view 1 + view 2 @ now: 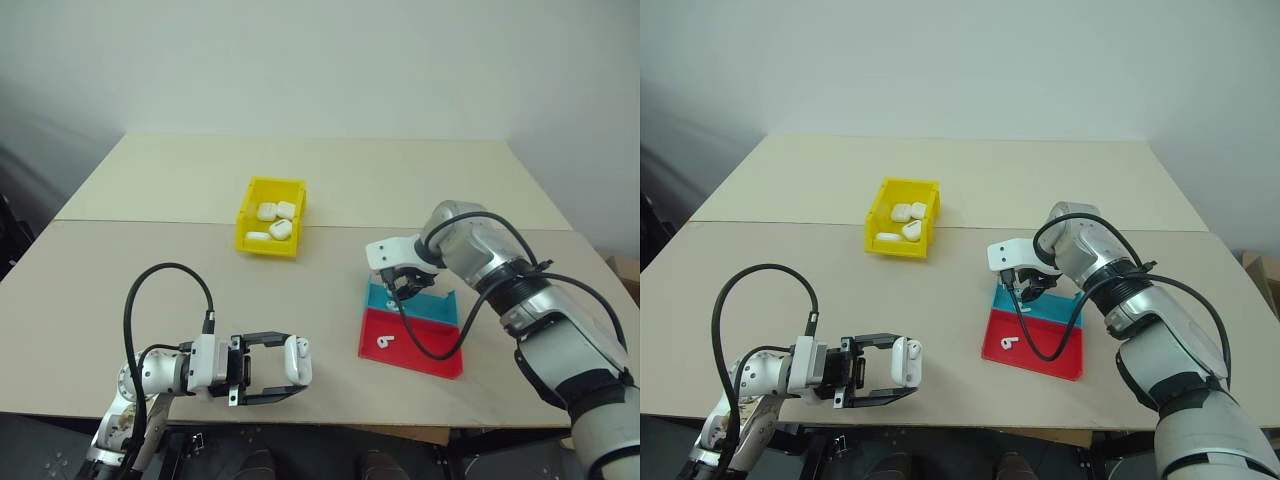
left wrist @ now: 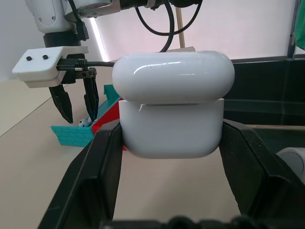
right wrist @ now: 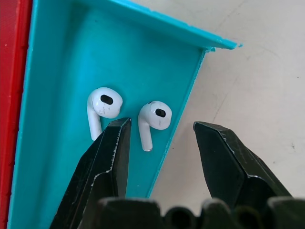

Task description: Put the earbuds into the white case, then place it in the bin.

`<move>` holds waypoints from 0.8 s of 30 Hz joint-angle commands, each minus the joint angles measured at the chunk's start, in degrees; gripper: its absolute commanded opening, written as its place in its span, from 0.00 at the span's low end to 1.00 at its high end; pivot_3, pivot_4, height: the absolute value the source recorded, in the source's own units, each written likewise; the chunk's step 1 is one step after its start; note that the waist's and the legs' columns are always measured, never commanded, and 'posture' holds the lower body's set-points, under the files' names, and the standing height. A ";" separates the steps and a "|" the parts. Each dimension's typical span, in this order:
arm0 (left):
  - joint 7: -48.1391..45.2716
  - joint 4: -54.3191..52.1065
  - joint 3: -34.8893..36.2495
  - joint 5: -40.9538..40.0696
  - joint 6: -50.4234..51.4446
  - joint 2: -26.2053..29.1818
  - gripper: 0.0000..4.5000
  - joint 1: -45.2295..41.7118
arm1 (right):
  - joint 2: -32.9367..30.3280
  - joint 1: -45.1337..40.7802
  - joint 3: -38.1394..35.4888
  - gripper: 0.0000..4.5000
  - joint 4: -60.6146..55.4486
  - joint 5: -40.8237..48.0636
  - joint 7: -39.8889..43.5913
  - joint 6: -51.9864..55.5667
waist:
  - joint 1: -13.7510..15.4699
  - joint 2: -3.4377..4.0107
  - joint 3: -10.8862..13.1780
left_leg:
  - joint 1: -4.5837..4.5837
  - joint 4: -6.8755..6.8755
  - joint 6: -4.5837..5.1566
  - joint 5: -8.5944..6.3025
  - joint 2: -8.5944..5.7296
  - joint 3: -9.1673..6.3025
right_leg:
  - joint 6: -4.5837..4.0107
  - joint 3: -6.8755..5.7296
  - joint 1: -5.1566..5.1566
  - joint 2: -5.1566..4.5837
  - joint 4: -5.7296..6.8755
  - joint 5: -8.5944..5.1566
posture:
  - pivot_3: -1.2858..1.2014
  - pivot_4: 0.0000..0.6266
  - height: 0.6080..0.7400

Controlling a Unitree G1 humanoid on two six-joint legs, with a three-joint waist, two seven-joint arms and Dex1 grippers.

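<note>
Bin (image 1: 271, 214) of bright yellow plastic is seen at the centre of the tabletop (image 1: 150, 260), with four white cases (image 1: 278, 226) lying inside it. At about 4 o'clock from the bin, a flat tray (image 1: 440, 355) with a blue section and a red section is set on the tabletop. Two earbuds (image 3: 153, 117) are shown lying side by side in the blue section, close to its raised edge; a third small white earbud (image 1: 385, 342) is seen on the red section. The right tool (image 1: 409, 287) is held pointing steeply downward just above the blue section, its fingers parted, with one earbud lying between the fingertips in the right wrist view and nothing gripped. At about 7 o'clock from the bin, the left tool (image 1: 296, 372) is held level near the tabletop's front edge, clamped on a white case (image 2: 172, 105) whose lid is open.
</note>
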 commanded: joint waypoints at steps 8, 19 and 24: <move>0.76 -2.36 -0.21 -0.32 -1.12 0.15 0.61 -0.49 | 0.25 0.18 -2.20 0.57 -0.50 -1.04 -0.03 -1.10 | 0.07 0.00 0.00 | 0.00 0.00 0.00 0.00 0.00 0.00 | 0.00 0.00 0.00 0.00 0.00 0.00 | 0.52 0.24 1.00; 1.50 -3.13 -0.36 -0.59 -0.01 0.97 0.61 -0.66 | -0.18 1.27 -2.59 0.45 -1.83 -1.12 0.78 -2.21 | 0.04 0.00 0.00 | 0.01 0.00 0.00 0.00 0.00 0.00 | 0.00 0.00 0.01 0.00 0.01 0.00 | 0.52 0.24 1.00; 1.18 -2.40 -0.40 -0.38 -0.62 0.94 0.61 -0.89 | 0.21 1.37 -2.76 0.45 -1.50 -1.52 0.19 -1.86 | 0.02 0.00 0.00 | 0.01 0.00 0.00 0.00 0.00 0.00 | 0.00 0.00 0.01 0.00 0.01 0.00 | 0.52 0.24 1.00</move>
